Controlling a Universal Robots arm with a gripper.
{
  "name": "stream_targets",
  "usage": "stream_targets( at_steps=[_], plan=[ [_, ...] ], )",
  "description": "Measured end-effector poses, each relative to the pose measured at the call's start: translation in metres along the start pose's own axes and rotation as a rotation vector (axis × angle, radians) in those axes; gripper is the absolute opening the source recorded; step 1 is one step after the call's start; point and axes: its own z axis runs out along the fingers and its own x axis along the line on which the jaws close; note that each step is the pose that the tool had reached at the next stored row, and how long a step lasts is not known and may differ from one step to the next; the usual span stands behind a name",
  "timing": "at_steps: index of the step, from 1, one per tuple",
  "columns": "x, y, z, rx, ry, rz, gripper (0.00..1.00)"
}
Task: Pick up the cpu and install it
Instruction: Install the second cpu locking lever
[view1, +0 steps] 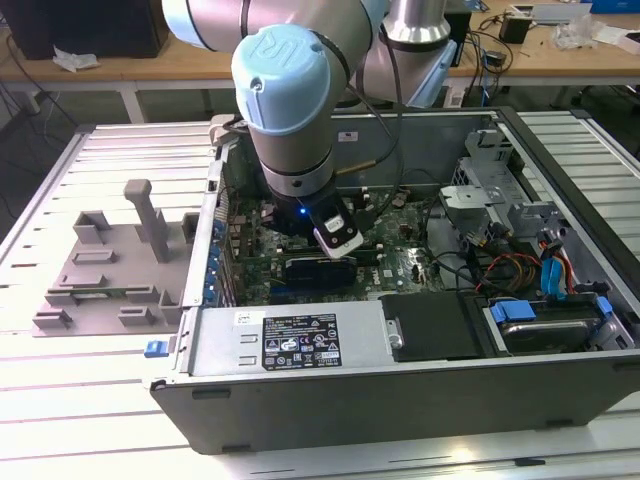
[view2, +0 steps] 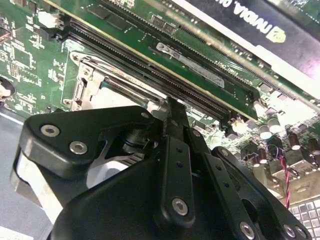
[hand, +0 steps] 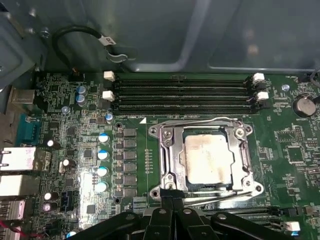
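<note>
The cpu (hand: 207, 160) is a silvery square chip lying flat in the motherboard socket, with the metal load frame (hand: 170, 155) closed around its edges. My gripper (hand: 172, 199) stands at the socket's near edge, its two thin black fingers pressed together with nothing between them. The tips sit right by the frame's corner and its wire lever (hand: 200, 121). In the second wrist view the gripper (view2: 169, 102) points down at the same socket frame (view2: 82, 90). The arm (view1: 285, 100) reaches down into the open computer case (view1: 400, 400).
Empty memory slots (hand: 185, 92) run beside the socket. A graphics card (view2: 260, 25) lies close in front of the gripper in the exterior view. The power supply (view1: 290, 340), drive cage (view1: 480, 190) and cables (view1: 520, 270) crowd the case. A grey fixture (view1: 110, 270) sits on the table at the exterior view's left.
</note>
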Motion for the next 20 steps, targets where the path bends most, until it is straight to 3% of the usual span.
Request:
stream_targets(
  at_steps=[2,7,15,20],
  plan=[
    [0.001,-0.0005,0.0009,-0.0013,-0.0012,0.004,0.11],
    [0.0059,-0.0013,0.0038,-0.0246,-0.0064,0.021,0.11],
    [0.0077,-0.0017,0.0039,-0.0263,-0.0086,0.03,0.11],
    [0.0059,0.0028,-0.0098,-0.0264,-0.0087,0.03,0.11]
  ],
)
